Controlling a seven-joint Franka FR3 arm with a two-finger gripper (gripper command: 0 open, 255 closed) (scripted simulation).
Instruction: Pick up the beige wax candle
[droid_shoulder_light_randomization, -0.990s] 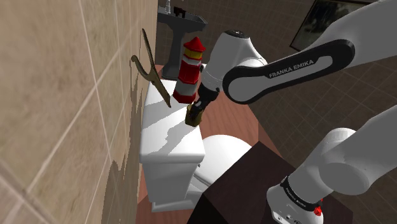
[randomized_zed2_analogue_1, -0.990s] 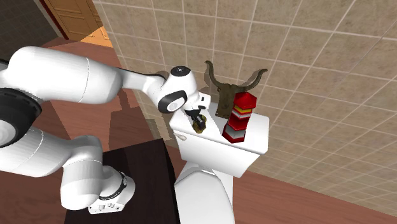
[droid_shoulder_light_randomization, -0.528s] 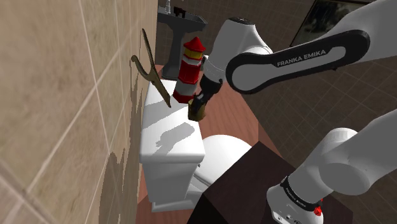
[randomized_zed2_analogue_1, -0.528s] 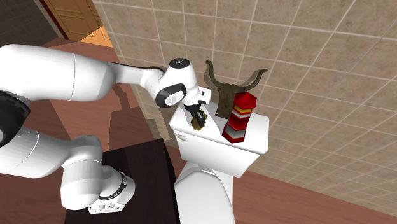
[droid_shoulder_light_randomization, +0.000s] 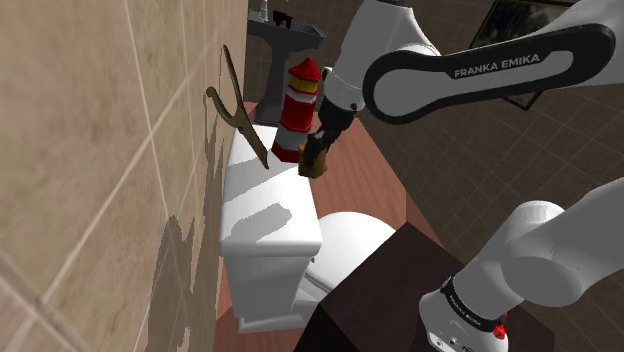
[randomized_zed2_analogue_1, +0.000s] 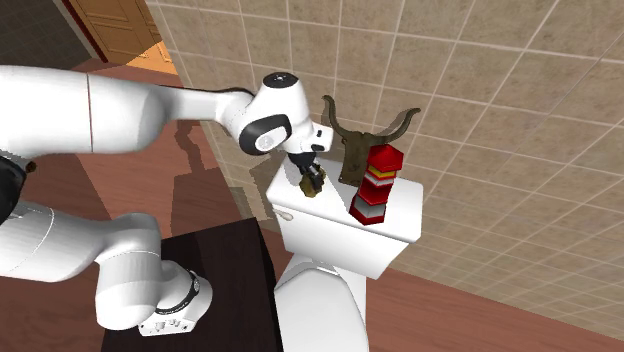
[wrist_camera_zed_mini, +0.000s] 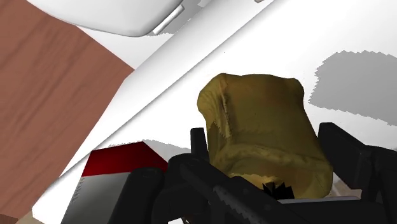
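The candle (droid_shoulder_light_randomization: 313, 168) is a small olive-beige lump with a rumpled surface. My black gripper (droid_shoulder_light_randomization: 311, 160) is shut on it and holds it in the air above the white toilet tank lid (droid_shoulder_light_randomization: 262, 215), just in front of the red-and-white lighthouse figure (droid_shoulder_light_randomization: 298, 108). In the second exterior view the candle (randomized_zed2_analogue_1: 311, 187) hangs from the gripper (randomized_zed2_analogue_1: 310, 179) above the lid's (randomized_zed2_analogue_1: 335, 228) near end. In the wrist view the candle (wrist_camera_zed_mini: 261, 124) sits clasped in my gripper (wrist_camera_zed_mini: 267, 145), with the white lid (wrist_camera_zed_mini: 356, 38) beneath.
A brown horned ornament (droid_shoulder_light_randomization: 238, 112) leans on the tiled wall (droid_shoulder_light_randomization: 110, 150) behind the tank. The toilet bowl (droid_shoulder_light_randomization: 352, 240) lies below the tank, and my dark stand (droid_shoulder_light_randomization: 385, 295) is beside it. A sink (droid_shoulder_light_randomization: 288, 32) stands further along the wall.
The gripper has risen with the candle clasped in it, lifting it off the tank lid toward the lighthouse. The arm's upper links have swung upward.
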